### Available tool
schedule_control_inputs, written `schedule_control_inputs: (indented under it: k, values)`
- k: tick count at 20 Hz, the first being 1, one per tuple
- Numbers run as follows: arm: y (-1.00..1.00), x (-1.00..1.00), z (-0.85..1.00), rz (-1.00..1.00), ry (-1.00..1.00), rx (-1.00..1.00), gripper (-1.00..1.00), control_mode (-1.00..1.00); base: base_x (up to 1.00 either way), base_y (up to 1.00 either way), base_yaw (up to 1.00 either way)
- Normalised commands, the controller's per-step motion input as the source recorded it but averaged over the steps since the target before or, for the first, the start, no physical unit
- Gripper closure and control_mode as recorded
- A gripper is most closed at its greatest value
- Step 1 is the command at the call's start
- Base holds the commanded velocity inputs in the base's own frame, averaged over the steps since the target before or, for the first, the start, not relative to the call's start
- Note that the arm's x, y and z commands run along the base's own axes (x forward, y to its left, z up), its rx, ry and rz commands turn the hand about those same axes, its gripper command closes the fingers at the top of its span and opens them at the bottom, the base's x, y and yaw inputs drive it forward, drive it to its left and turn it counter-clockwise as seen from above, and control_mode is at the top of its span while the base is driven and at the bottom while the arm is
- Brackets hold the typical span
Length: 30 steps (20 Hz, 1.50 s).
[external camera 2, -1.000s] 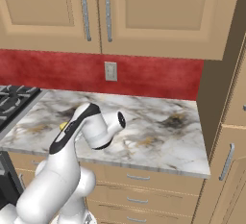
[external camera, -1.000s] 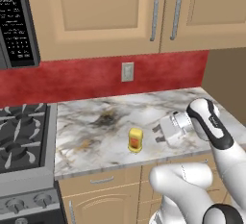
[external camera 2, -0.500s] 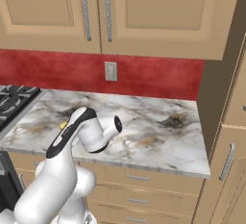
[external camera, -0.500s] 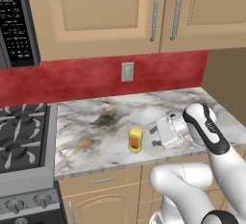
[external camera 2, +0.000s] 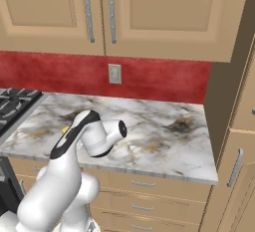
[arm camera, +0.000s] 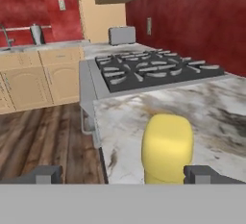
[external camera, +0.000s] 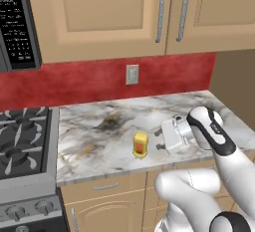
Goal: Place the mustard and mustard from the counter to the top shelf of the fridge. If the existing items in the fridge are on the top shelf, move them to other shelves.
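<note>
One mustard [external camera: 140, 145], a squat yellow jar with a yellow lid, stands upright near the front edge of the marbled counter [external camera: 99, 131]. My gripper [external camera: 160, 140] lies level just to the jar's right, pointing at it, open and holding nothing. In the hand view the mustard [arm camera: 167, 148] sits close ahead, between the spread fingertips [arm camera: 206, 174] and nearer the right one, with no contact showing. In the right base view a sliver of the mustard [external camera 2: 64, 130] peeks past my forearm. The fridge and the existing items are out of view.
A black gas stove [external camera: 22, 141] borders the counter on the left, with a microwave [external camera: 15, 22] above it. Tan wall cabinets [external camera: 149, 12] hang over the red backsplash. A tall tan panel [external camera 2: 224, 101] closes the counter's right end. A toaster [arm camera: 121, 35] sits beyond the stove.
My wrist and hand have sunk a little and eased left toward the mustard jar. The jaws stay wide open and the jar has not moved.
</note>
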Motion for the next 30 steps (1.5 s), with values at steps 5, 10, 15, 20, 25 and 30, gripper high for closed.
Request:
schedule_control_inputs:
  k: [5, 10, 15, 20, 25, 30]
  values:
    - [0.07, 0.01, -0.20, 0.00, 0.00, 0.00, -1.00, -1.00, 0.00, 0.00, 0.00]
    - [0.15, 0.01, -0.10, 0.00, 0.00, 0.00, -1.00, -1.00, 0.00, 0.00, 0.00]
    - [0.16, 0.08, 0.00, 0.00, 0.00, 0.00, -1.00, -1.00, 0.00, 0.00, 0.00]
    - [0.12, 0.15, -0.01, 0.00, 0.00, 0.00, -1.00, -1.00, 0.00, 0.00, 0.00]
    - [0.06, 0.14, -0.04, 0.00, 0.00, 0.00, -1.00, -1.00, 0.00, 0.00, 0.00]
    - [0.01, 0.14, -0.20, 0.00, 0.00, 0.00, -1.00, -1.00, 0.00, 0.00, 0.00]
